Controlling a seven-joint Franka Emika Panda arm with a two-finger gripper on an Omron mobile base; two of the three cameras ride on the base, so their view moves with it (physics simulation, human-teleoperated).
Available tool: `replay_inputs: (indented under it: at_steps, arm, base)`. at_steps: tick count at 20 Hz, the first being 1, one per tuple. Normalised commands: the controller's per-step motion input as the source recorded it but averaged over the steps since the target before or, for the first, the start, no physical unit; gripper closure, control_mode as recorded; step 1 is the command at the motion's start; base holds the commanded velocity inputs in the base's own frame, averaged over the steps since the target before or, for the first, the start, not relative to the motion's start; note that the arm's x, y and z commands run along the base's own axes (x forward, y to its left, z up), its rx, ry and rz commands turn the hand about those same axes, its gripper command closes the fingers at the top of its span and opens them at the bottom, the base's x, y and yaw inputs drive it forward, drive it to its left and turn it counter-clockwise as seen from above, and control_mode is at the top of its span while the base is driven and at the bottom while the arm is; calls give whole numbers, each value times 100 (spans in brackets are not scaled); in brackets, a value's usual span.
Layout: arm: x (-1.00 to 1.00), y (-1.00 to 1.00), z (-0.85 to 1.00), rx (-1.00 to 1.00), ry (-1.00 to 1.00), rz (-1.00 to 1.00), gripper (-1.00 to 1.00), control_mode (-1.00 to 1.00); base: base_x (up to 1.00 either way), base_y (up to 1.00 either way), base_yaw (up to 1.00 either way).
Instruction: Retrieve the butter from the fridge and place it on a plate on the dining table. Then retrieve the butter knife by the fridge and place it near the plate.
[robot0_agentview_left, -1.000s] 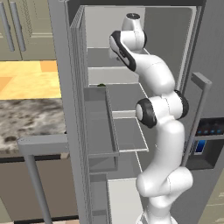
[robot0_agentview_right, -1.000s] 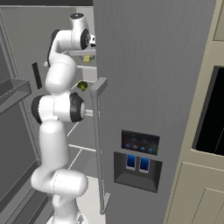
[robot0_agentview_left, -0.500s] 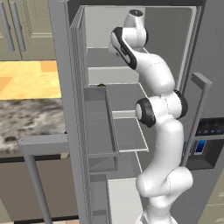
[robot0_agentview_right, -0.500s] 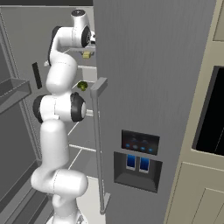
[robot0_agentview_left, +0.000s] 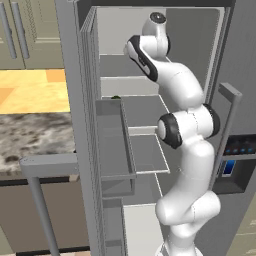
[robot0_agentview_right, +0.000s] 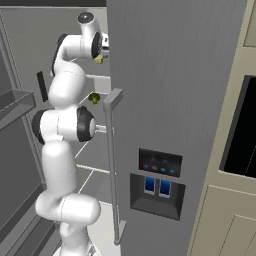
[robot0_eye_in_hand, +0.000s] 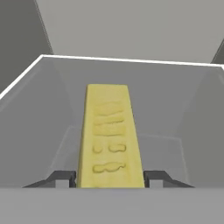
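Note:
In the hand view the butter (robot0_eye_in_hand: 108, 131), a yellow stick, runs lengthways between my two fingertips, and my gripper (robot0_eye_in_hand: 111, 177) is shut on its near end. My hand is high inside the fridge (robot0_agentview_right: 175, 75), whose left door (robot0_agentview_left: 75, 100) stands open. From the right base view the butter (robot0_agentview_right: 100, 58) shows as a yellow bit under the hand, above the upper shelf (robot0_agentview_right: 97, 77). The plate and the butter knife are out of view.
A small green thing (robot0_agentview_right: 94, 98) sits on the middle shelf (robot0_agentview_left: 137, 107). The open door's bins (robot0_agentview_left: 112, 145) jut out just left of my arm. The closed right door's bar handle (robot0_agentview_right: 112, 165) stands close on the right. A marbled counter (robot0_agentview_left: 35, 135) lies left of the fridge.
My hand has risen a little inside the fridge with the butter still in its grip. Nothing else has moved.

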Motion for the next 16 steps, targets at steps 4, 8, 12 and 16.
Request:
replay_inputs:
  at_steps: [4, 8, 12, 16]
  arm:
    - [-4, 2, 0, 0, -19, 0, 100, -100]
    - [-35, 0, -3, 0, -8, -1, 100, -100]
    - [-76, 0, 0, 0, -7, -3, 100, -100]
    - [-100, 0, 0, 0, -1, -2, 100, -100]
  base:
    - [0, 0, 0]
    - [0, 0, 0]
    - [0, 0, 0]
    - [0, 0, 0]
